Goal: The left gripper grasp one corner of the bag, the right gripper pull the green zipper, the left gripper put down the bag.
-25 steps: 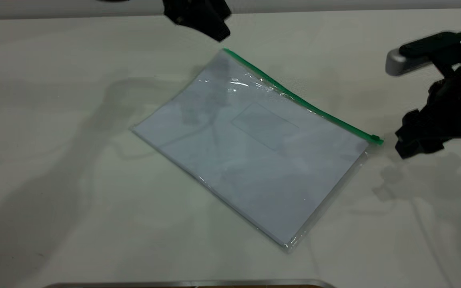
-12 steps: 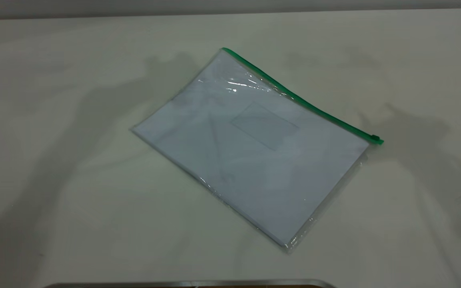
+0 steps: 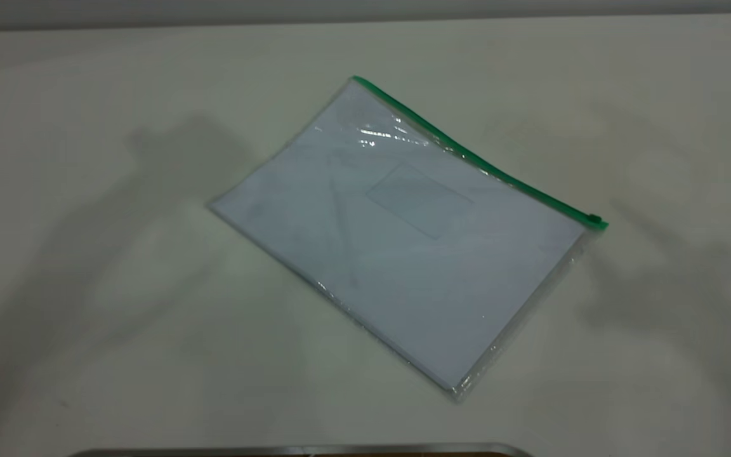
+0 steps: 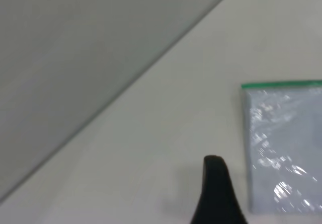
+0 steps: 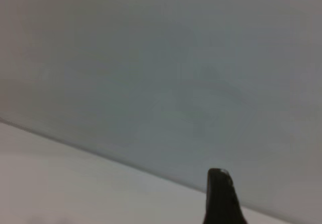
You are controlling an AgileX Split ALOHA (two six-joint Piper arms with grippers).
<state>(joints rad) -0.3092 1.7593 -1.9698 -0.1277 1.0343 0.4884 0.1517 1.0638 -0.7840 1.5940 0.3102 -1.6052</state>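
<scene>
Only one dark finger [image 4: 217, 194] of the left hand shows, cut off at the lower edge; likewise the right hand's finger [image 5: 221, 196]. The bag [image 4: 284, 143] runs off the right edge.

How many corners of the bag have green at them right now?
2. One green-strip corner lies toward the table's far side; the other, with the slider tab, points toward the right arm's side. None are hidden.

bag [image 3: 403, 241] flat mid-table [image 3: 86, 355], open tabletop on every side, nothing beside it
</scene>
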